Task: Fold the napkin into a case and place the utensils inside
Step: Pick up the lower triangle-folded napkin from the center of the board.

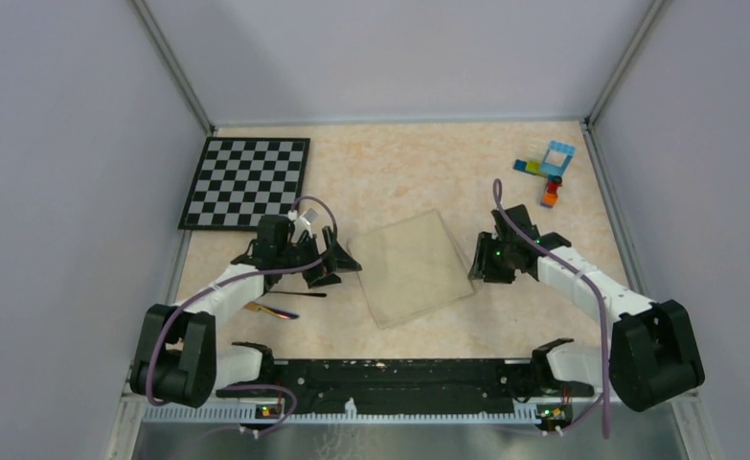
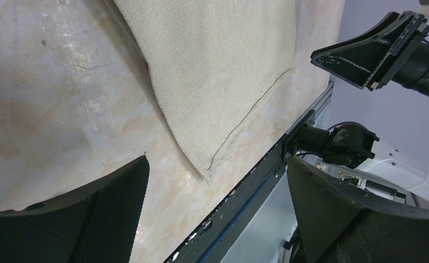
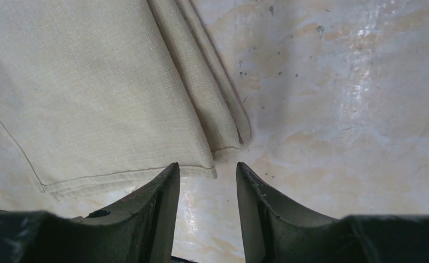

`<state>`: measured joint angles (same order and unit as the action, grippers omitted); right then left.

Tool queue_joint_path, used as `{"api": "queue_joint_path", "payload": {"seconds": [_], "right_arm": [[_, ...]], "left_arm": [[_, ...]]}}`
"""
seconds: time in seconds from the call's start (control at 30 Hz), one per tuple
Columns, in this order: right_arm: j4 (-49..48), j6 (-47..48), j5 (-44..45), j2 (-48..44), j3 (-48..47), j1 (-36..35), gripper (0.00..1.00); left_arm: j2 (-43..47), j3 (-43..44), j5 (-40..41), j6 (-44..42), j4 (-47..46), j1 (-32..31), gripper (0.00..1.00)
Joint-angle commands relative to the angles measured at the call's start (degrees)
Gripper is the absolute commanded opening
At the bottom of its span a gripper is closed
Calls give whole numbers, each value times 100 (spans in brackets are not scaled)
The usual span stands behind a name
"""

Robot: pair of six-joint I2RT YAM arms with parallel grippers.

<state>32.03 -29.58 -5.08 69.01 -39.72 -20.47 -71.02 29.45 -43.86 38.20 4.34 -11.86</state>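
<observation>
right gripper (image 3: 206, 169) half-open, left gripper (image 2: 217, 162) wide open, both empty, so pinching just one layer of the napkin (image 1: 414, 268) probably wrecks the fold

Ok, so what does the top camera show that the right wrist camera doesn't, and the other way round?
Only the top view shows the chequered board, the toy bricks, the utensils beside the left arm, and the left gripper by the napkin. Only the right wrist view shows the folded layers stacked along the napkin's edge, and its stitched hem. Both show the napkin, the table and the right gripper, jaws apart at the napkin's corner.
</observation>
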Motion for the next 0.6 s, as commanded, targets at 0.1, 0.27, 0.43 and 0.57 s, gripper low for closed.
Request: {"api": "queue_joint_path", "payload": {"seconds": [0.1, 0.27, 0.43, 0.57], "right_arm": [[-170, 216, -407, 259, 26, 17, 32], [-201, 247, -468, 395, 66, 8, 28], [-187, 261, -501, 577, 55, -46, 28], [-171, 251, -465, 730, 53, -100, 28]], "left_arm": [[191, 243, 26, -176, 52, -18, 99], [204, 228, 52, -223, 104, -18, 99], [228, 219, 44, -226, 102, -18, 99], [263, 195, 61, -246, 125, -18, 99]]}}
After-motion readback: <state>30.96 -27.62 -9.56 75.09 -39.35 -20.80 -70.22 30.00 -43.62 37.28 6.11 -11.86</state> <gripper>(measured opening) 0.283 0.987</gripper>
